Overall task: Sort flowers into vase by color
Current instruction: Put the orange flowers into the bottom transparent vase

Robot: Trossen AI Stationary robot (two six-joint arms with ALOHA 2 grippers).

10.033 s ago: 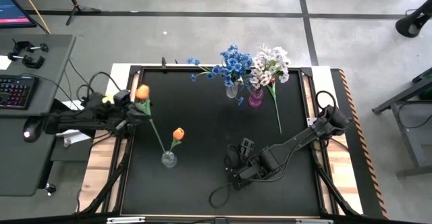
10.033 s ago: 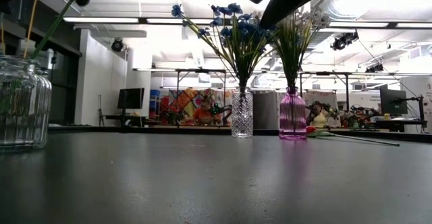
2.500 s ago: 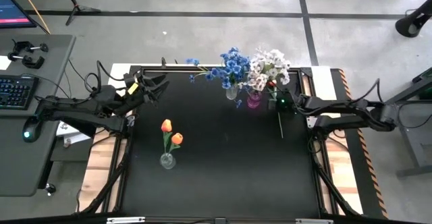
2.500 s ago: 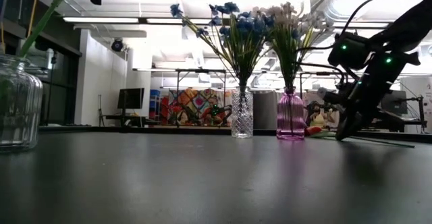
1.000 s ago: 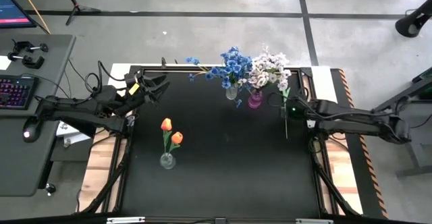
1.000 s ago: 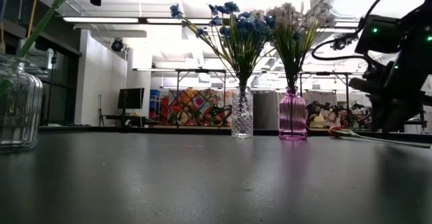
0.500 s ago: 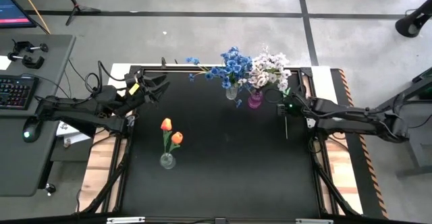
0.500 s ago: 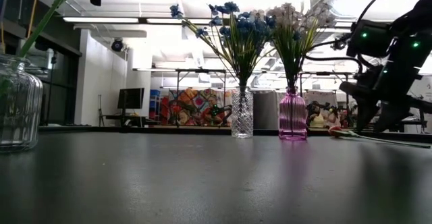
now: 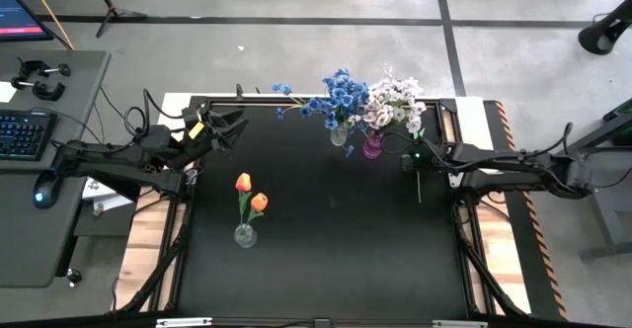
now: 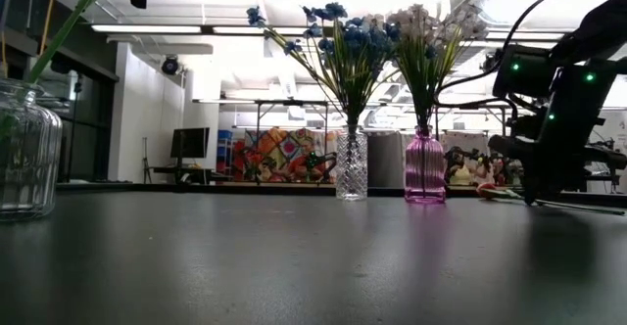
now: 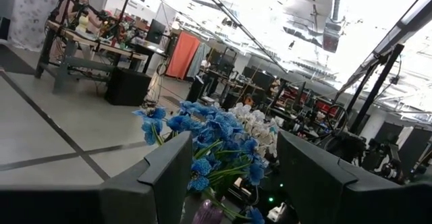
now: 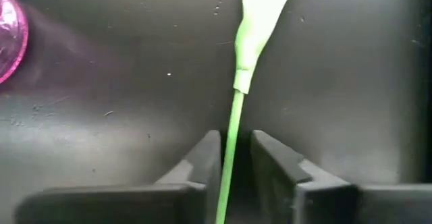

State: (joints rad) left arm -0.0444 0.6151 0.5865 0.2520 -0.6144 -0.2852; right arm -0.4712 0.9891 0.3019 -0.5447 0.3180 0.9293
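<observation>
Down on the desk, right gripper still open around the thin green stem lying just beside the pink vase. Best lifted slowly, keeping stem centred. Left gripper parked, spread wide.

**What the views hide or cut off**

In the right wrist view the green stem runs out of frame at both ends, so its blossom cannot be seen; the pink vase is cut by the picture's edge, only a curved sliver showing. In the low view the clear jar is clipped at the side and its stems leave through the top, blossoms unseen. The lying tulip is partly masked by the right gripper. The left gripper is too small overhead to judge its fingers.
</observation>
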